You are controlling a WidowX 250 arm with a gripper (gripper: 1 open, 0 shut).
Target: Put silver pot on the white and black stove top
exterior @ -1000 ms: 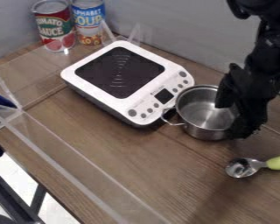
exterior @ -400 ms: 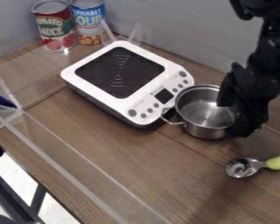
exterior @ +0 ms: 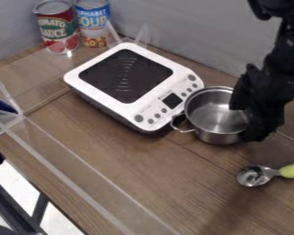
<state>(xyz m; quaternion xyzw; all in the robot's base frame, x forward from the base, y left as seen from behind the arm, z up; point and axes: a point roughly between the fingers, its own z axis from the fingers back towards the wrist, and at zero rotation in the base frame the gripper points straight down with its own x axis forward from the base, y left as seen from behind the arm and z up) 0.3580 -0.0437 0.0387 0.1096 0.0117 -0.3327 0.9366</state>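
We note the pot (exterior: 212, 117): small, shiny steel, upright, empty, on the wood just beside the stove's (exterior: 131, 81) front-right corner. Stove: white body, black ringed top, bare.

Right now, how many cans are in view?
2. A red-labelled can stands at the back left corner, and a white-and-blue can stands just right of it, behind the stove. None appears hidden.

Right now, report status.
Gripper open, down at pot's right rim. Pot on table, beside stove, not lifted. Stove top bare.
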